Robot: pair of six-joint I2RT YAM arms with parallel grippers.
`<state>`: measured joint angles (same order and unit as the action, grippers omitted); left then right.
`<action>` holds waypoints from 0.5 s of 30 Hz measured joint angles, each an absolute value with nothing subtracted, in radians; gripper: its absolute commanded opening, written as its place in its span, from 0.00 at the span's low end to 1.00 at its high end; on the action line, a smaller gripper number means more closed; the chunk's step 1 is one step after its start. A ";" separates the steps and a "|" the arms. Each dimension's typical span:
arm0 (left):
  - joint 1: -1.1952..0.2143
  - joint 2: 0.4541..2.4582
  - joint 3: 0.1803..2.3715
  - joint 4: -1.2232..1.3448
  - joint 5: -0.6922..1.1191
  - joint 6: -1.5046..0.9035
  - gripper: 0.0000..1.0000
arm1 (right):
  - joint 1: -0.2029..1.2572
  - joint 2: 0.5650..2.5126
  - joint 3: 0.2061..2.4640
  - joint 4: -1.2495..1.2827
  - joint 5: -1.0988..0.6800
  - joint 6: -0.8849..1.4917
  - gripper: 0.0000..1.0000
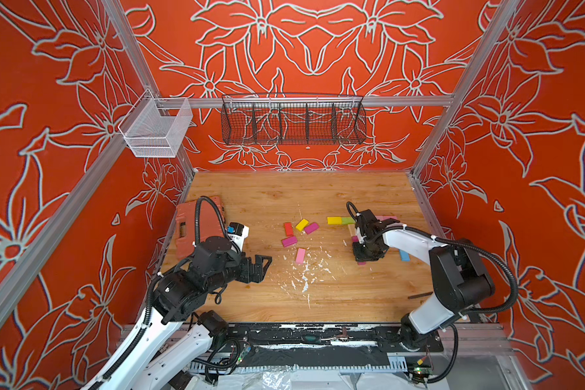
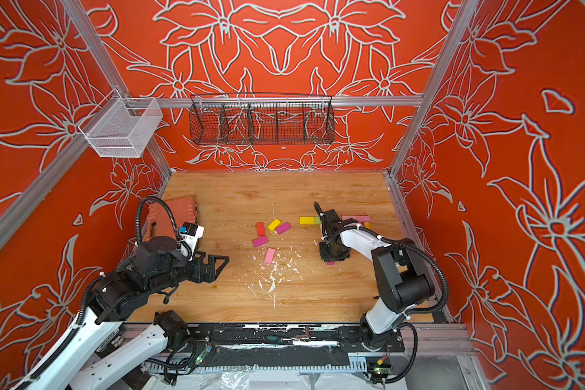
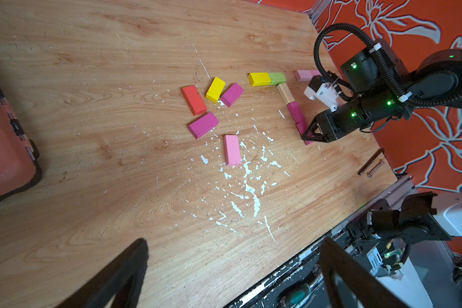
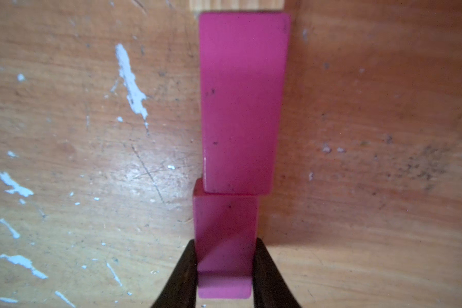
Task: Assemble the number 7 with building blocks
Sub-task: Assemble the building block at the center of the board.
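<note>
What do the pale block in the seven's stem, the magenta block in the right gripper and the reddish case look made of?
Pale block: bare matte wood, grain lines visible. Held magenta block: probably painted wood, smooth opaque coat with slight sheen. Reddish case: likely moulded plastic, dull, with ribbed walls.

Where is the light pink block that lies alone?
In both top views the light pink block lies flat near the middle of the table, just on the robot's side of a magenta block, beside the white flecks.

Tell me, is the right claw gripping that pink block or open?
Shut on it: the right gripper has its dark fingers pressed against both sides of the magenta block, which lies flat on the table.
</note>
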<state>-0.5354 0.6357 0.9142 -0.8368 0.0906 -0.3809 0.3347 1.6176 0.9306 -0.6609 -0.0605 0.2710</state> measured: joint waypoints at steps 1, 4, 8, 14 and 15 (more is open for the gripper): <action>-0.535 0.636 0.914 -0.837 0.091 -0.381 0.97 | 0.334 1.618 0.931 -0.661 -0.060 0.270 0.31; -0.530 0.636 0.914 -0.837 0.091 -0.381 0.97 | 0.333 1.618 0.931 -0.662 -0.060 0.269 0.31; -0.528 0.636 0.914 -0.837 0.091 -0.381 0.97 | 0.326 1.623 0.932 -0.662 -0.060 0.268 0.31; -0.520 0.636 0.914 -0.837 0.091 -0.381 0.97 | 0.325 1.641 0.952 -0.670 -0.061 0.261 0.31; -0.519 0.636 0.914 -0.837 0.091 -0.381 0.97 | 0.325 1.644 0.956 -0.670 -0.061 0.260 0.32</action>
